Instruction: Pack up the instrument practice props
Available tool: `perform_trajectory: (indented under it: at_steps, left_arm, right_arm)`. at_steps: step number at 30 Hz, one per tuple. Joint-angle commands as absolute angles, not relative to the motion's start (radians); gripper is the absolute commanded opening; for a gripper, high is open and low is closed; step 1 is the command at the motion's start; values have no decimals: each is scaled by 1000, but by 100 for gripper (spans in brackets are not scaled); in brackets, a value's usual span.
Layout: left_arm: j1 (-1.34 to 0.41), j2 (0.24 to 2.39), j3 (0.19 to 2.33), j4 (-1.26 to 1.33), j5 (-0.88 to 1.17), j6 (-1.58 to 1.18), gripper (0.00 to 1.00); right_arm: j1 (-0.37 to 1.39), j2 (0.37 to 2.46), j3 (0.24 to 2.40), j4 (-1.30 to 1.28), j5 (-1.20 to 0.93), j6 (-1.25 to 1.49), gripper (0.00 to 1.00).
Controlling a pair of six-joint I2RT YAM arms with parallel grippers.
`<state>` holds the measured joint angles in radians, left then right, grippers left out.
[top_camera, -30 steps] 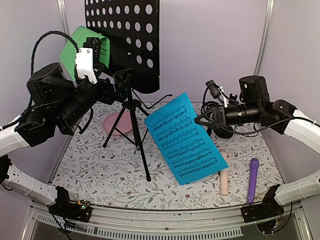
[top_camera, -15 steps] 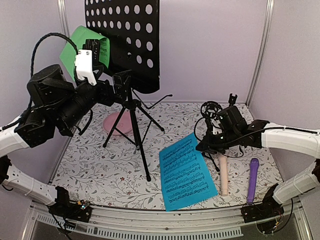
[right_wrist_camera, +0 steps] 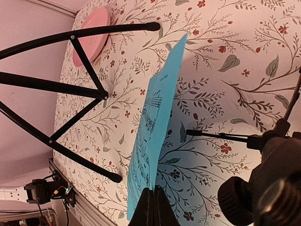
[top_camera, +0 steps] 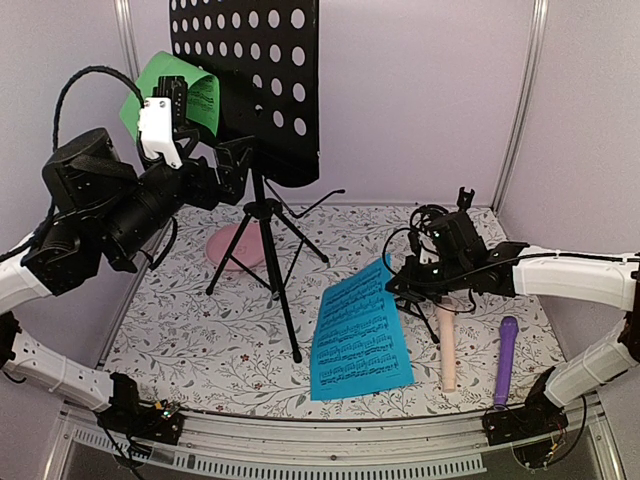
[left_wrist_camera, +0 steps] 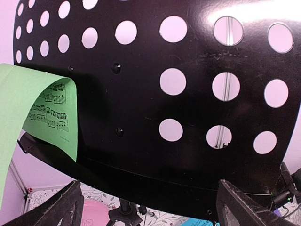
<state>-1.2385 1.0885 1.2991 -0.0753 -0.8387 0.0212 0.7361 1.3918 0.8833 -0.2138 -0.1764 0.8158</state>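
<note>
Fingers, right arm, top view: the right gripper [top_camera: 393,285] is pinched shut on the upper corner of the blue sheet [top_camera: 360,335]; the sheet's lower end seems to rest on the table [top_camera: 190,330].
Microphones, top view: the beige microphone [top_camera: 448,345] lies just right of the sheet, and the purple microphone [top_camera: 506,360] lies further right, apart from it.
Left arm, top view: the left gripper [top_camera: 235,157] sits by the lower edge of the rack [top_camera: 250,70]; the green sheet [top_camera: 165,85] curls off the rack's left side.
Left wrist view: the fingers [left_wrist_camera: 51,212] are spread wide and hold nothing. The rack fills the view, with the green sheet on its left.
Right wrist view: fingertips are closed tight on the paper's edge. The sheet stands tilted over the table, with the tripod legs [right_wrist_camera: 70,84] and pink dish [right_wrist_camera: 91,35] beyond.
Doing it well: I judge the corner should go down until the paper lies flat, clear of the beige microphone, before letting go.
</note>
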Motion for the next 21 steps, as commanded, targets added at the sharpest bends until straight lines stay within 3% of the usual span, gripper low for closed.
perform_trajectory:
  at_steps: [1, 10, 21]
  left_arm:
    - [-1224, 1080, 1286, -81, -830, 15, 99]
    - [-1224, 1087, 1271, -49, -808, 18, 99]
    - [-1225, 1084, 1284, -83, -798, -7, 99]
  right_arm:
    - [744, 1394, 951, -363, -148, 782, 0]
    - [851, 1352, 1124, -540, -59, 669, 0]
    - [987, 1542, 1331, -528, -41, 635, 0]
